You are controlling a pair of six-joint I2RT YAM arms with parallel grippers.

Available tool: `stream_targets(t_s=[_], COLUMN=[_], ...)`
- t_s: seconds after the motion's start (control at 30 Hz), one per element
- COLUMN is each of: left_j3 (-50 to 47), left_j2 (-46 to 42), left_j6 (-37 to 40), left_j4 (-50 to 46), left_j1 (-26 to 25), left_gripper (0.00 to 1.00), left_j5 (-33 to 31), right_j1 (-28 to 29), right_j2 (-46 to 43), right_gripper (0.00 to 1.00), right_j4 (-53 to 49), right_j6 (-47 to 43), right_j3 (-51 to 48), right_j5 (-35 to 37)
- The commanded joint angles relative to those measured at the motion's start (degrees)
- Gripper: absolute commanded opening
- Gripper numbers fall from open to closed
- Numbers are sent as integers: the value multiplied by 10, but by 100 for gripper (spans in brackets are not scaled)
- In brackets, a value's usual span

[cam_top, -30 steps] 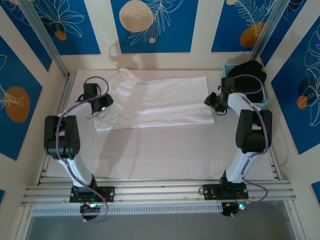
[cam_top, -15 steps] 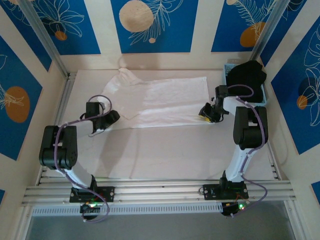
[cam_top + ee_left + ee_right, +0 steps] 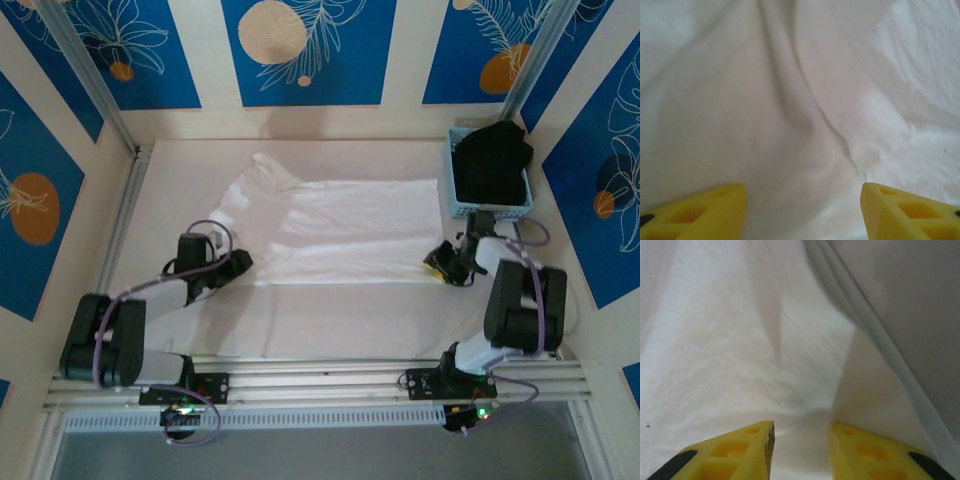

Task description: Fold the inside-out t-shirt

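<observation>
Blue-patterned walls ring the pale worktop [image 3: 330,320]. I see the inside-out t-shirt [image 3: 340,230] spread flat between my two pincers. The left pincer [image 3: 240,264] stands wide apart at the shirt's near corner, gripping nothing, with cloth lying loose between its fingers. The right pincer [image 3: 436,264] is part open over loose cloth. Just beyond it a basket [image 3: 452,175] holds a black garment [image 3: 492,160].
</observation>
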Motion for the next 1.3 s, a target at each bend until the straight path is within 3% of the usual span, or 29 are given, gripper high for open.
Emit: stream_targets(t_s=[0.0,0.13,0.3,0.43,0.7,0.97,1.07,1.27], left_j3=[1,7,16,22,-12,-25,-27,-34], left_j2=[-99,-167,-104,-36,-15,-26,-27,-28], left_j6=[-9,24,16,12,20,27,29,28], left_j4=[-81,-141,-99,-62,-43,-44,-44,-39], left_j1=[-19,6,41,54,73,82,84,89], left_gripper=[64,67,66,64,64,63,64,64], left_j5=[-26,-122,-66,-36,-41,-36,-34,-28], right_j1=[54,250,464,565,634,640,638,626], right_j2=[-109,-152,-33,106,289,367,380,384], right_gripper=[35,41,51,58,59,54,46,17], right_j4=[43,130,192,205,177,154,143,128], right_j6=[-19,-108,-204,-264,-321,-309,-302,-285], right_j3=[-18,-8,84,180,327,393,412,429], right_j5=[29,69,98,136,143,153,174,209])
